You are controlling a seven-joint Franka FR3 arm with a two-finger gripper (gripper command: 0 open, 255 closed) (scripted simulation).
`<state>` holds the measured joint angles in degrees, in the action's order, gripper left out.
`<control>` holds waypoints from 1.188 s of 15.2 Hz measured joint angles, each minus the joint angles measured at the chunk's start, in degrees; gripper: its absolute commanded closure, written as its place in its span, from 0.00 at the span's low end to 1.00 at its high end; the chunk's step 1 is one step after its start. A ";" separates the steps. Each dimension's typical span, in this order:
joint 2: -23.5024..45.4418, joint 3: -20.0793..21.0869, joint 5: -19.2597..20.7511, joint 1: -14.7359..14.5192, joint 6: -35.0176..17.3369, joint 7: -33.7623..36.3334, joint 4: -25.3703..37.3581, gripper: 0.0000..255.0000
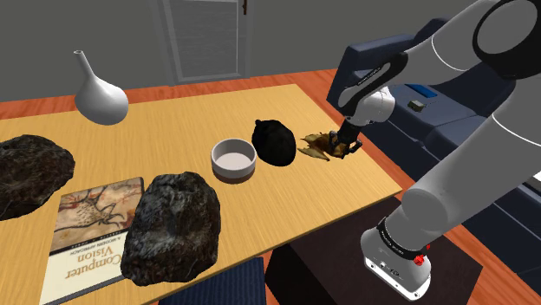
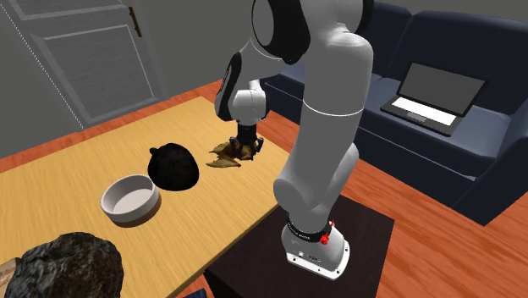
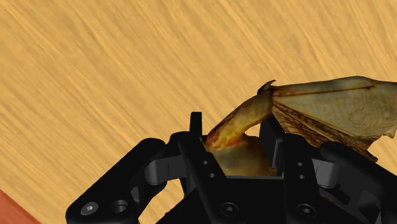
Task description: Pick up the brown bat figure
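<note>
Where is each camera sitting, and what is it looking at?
Shoulder view: beside the stand, looking down across the table; shows the arm and gripper.
Second exterior view: off the table's corner, facing the arm and sofa.
Wrist view: on the hand, looking down at the bat between the fingers.
Both outside views share the bowl and bat.

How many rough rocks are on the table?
2. The left rock sits at the shoulder view's left edge; the front rock lies beside the book, nearest the camera. More may lie off-frame.
</note>
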<state>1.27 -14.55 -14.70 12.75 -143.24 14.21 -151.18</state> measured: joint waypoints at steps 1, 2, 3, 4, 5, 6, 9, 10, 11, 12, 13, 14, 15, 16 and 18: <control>0.07 0.00 -0.04 0.00 -0.05 -0.04 -0.01 1.00; 0.10 0.01 -0.07 0.00 -0.08 -0.06 -0.01 1.00; 0.12 0.01 -0.08 0.00 -0.10 -0.07 -0.01 1.00; 0.13 0.01 -0.09 -0.01 -0.11 -0.08 -0.01 1.00; 0.14 0.01 -0.10 -0.01 -0.12 -0.08 -0.02 1.00; 0.15 0.01 -0.11 -0.01 -0.13 -0.09 -0.01 1.00; -0.41 0.00 0.28 -0.03 0.32 0.32 -0.07 1.00; -1.05 -0.10 0.78 0.05 0.95 0.66 -0.01 1.00; -1.67 -0.16 1.26 0.11 1.62 1.05 0.11 1.00; -2.60 -0.26 1.89 0.21 2.31 1.49 -0.06 1.00; -3.48 -0.27 2.50 0.26 3.22 2.06 0.07 1.00; -4.16 -0.29 2.99 0.33 4.00 2.48 0.24 1.00; -5.06 -0.28 3.55 0.40 4.89 3.03 0.31 1.00; -6.15 -0.28 4.16 0.51 5.73 3.55 0.14 1.00; -7.57 -0.25 5.04 0.69 7.50 4.34 0.60 1.00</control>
<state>-6.29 -14.80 -9.66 13.43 -135.74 18.55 -150.58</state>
